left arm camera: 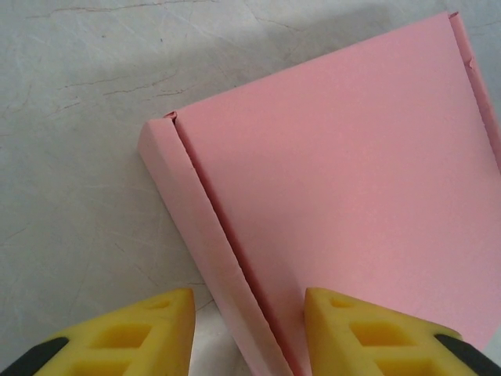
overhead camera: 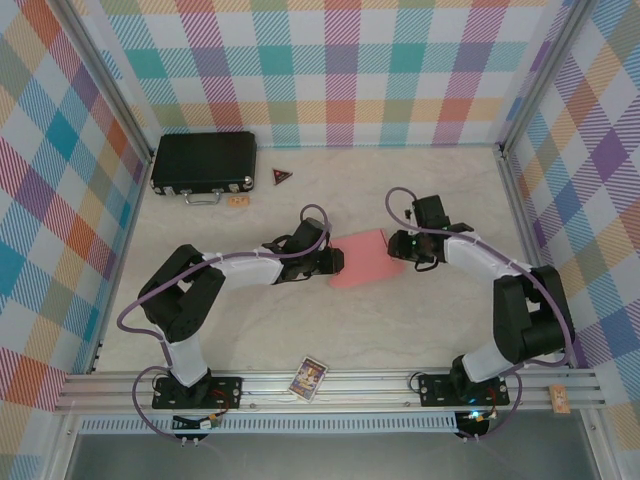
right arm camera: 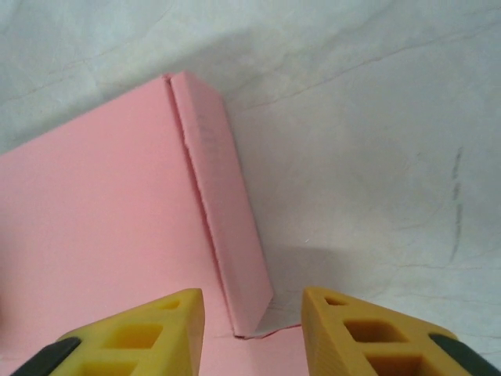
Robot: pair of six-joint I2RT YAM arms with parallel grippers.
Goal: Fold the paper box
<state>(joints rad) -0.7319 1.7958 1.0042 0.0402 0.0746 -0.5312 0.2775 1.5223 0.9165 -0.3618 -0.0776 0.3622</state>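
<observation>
Plaid walls (overhead camera: pixel 340 70), white table (overhead camera: pixel 400 330): your left tool (left arm camera: pixel 248 296) and right tool (right arm camera: pixel 252 294) sit part-open, each straddling a side fold of the paper box (overhead camera: pixel 365 258), pinching nothing.

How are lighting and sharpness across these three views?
Top external: soft, even light, no glare, box clear. Left wrist: sharp, evenly lit. Right wrist: sharp too, with a soft shadow on the table beside the box's folded edge.

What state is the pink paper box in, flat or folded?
Partly folded: the paper box has a narrow strip creased up along each of two opposite edges, seen in the wrist views. Whether it is closed underneath, cannot tell.
</observation>
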